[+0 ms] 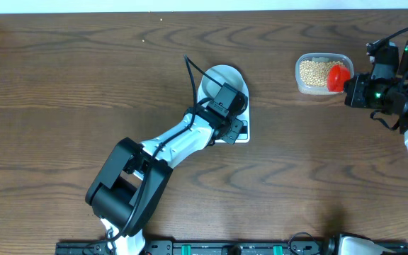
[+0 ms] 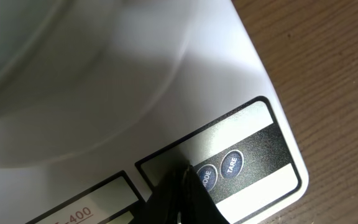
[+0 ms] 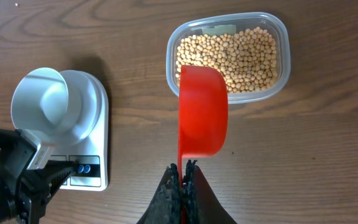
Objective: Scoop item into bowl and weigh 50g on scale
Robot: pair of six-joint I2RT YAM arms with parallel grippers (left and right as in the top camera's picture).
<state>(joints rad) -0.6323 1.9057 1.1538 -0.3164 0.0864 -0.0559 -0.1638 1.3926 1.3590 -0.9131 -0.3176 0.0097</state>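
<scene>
Overhead view, from the left: the left arm runs up from the lower left to the centre of the frame. There the left gripper (image 1: 234, 127) has its jaws pressed together on nothing, and its tip is at the 2 round blue buttons (image 2: 231, 163) of the flat white rectangular digital scale (image 3: 99, 118). On the scale's platform, just above the gripper, sits the small round white bowl (image 1: 222, 76), which looks empty. At the upper right lies the clear rounded-rectangular plastic tub (image 3: 284, 56), and all the small round tan-yellow beans (image 3: 241, 56) in view are heaped in it. A red plastic scoop (image 3: 202, 112) hangs over the tub's lower edge with no beans showing in it. The right gripper (image 3: 183, 169) has its jaws clamped on the scoop's handle. The beans look hard, smooth and light, so they will probably roll and bounce rather than settle. They are best lifted in the scoop, held by its handle and kept level, then tipped slowly. The bowl is likely light enough to slide if it is knocked.
</scene>
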